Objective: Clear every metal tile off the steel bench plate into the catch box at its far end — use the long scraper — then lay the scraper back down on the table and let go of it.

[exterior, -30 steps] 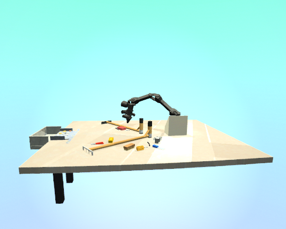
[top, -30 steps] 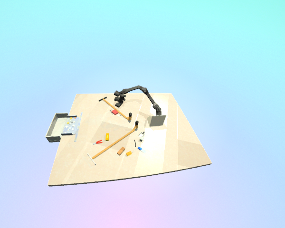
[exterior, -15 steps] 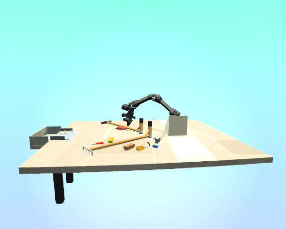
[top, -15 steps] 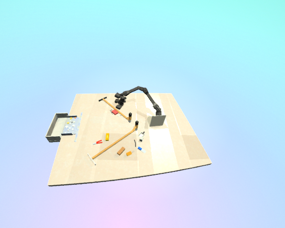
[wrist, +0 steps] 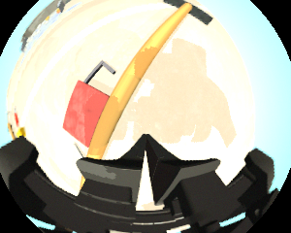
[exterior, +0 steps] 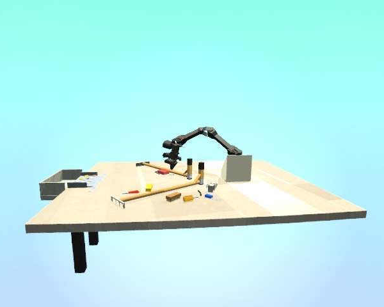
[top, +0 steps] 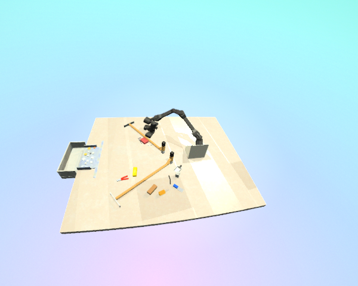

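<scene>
The long scraper, with a wooden handle [top: 138, 131] [exterior: 153, 165] [wrist: 120, 99], a dark flat blade and an upright black-topped grip, lies on the table's back part. My gripper [top: 148, 135] [exterior: 173, 167] [wrist: 145, 137] is shut and empty, above the table near the scraper's handle, touching nothing that I can see. In the wrist view the handle runs up from left of the fingertips to the blade. The steel plate [top: 96, 154] at the left edge bears several small tiles [top: 85, 154], grey-white, yellow and orange. The grey catch box [top: 67, 174] [exterior: 52, 191] adjoins its far end.
A toothed rake [top: 142, 180] [exterior: 159, 191] with a similar grip lies in front. A red block [top: 144, 140] [exterior: 163, 171] [wrist: 84, 114] lies beside the scraper handle. A yellow block [top: 135, 171], red-handled pliers [top: 123, 178], a brown block [top: 152, 189] and small tools lie around the rake.
</scene>
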`<state>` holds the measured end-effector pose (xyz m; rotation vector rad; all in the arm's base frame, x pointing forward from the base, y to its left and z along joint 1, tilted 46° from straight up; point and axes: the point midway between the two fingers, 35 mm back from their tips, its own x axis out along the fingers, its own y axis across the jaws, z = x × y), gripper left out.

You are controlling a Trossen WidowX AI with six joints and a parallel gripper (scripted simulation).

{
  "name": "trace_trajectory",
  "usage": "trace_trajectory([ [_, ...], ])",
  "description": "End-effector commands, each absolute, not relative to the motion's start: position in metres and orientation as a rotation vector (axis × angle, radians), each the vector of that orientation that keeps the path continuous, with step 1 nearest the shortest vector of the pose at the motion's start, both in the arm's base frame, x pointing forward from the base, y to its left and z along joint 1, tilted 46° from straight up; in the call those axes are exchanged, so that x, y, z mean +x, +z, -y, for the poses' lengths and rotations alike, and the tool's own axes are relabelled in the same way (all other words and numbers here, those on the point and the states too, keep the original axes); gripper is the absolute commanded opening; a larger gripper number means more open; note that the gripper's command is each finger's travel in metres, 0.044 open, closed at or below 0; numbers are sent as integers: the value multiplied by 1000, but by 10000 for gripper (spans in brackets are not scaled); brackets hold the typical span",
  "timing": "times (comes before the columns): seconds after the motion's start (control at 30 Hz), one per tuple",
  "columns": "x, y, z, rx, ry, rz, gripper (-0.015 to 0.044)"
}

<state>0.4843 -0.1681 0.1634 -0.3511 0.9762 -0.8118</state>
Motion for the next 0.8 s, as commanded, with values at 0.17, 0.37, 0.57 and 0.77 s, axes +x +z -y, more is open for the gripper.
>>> trace_trajectory([
  [0.17,493,160,164,-347,-813,-976,0],
  [0.37,498,158,162,-346,-813,-976,0],
  [0.57,503,156,159,-346,-813,-976,0],
  [0.77,508,154,156,-346,-813,-976,0],
])
